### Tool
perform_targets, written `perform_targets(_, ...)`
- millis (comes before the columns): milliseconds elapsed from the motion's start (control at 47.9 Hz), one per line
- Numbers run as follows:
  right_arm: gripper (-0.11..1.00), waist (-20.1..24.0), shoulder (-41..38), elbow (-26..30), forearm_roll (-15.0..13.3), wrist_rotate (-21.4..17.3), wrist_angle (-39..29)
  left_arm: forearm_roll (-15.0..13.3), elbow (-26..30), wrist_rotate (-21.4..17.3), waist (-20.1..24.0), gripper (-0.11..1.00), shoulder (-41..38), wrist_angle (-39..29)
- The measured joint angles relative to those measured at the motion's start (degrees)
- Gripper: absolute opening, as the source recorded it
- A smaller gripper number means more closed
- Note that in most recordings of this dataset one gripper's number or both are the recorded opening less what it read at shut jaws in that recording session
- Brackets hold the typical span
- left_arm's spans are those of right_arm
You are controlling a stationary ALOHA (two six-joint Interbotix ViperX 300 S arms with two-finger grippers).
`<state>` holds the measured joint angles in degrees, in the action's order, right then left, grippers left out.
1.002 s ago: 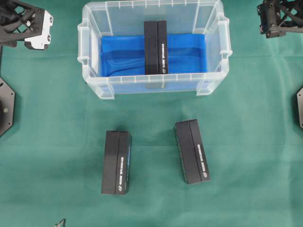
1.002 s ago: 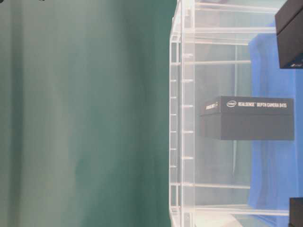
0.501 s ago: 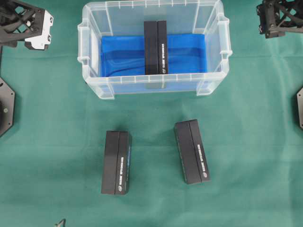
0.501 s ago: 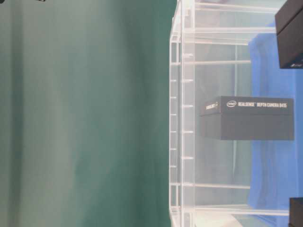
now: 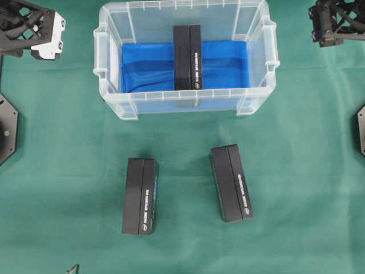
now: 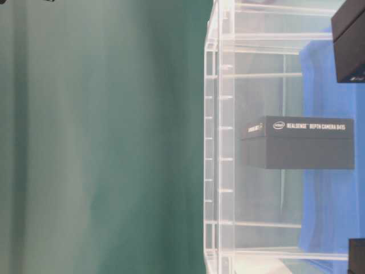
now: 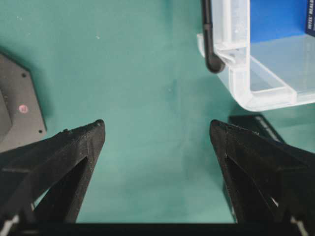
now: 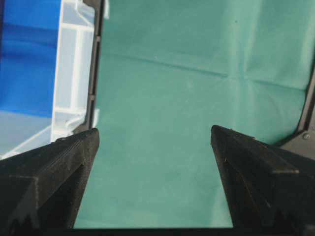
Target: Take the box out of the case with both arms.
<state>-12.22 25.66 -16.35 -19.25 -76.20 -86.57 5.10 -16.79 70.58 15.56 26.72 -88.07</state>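
still inside — box (image 5: 188,57), case (image 5: 114,97)

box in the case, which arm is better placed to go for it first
Neither clearly. The box stands mid-case, and the left gripper and right gripper hang open outside opposite ends, about equally far. Since both sit symmetric and empty, they should probably close in together, one per side.

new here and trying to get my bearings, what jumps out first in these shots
The clear case at top centre, with a blue cloth in its bottom and one black box standing on it. Two more black boxes lie on the green cloth in front of the case. The left gripper and right gripper hang open and empty, one off each side of the case.
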Motion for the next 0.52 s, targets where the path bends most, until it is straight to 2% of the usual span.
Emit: perform_targets(522, 0.9, 0.0, -0.3, 0.0, 0.0, 0.0, 0.0, -0.1, -0.3, 0.2, 0.0, 0.91, -0.1, 1.8)
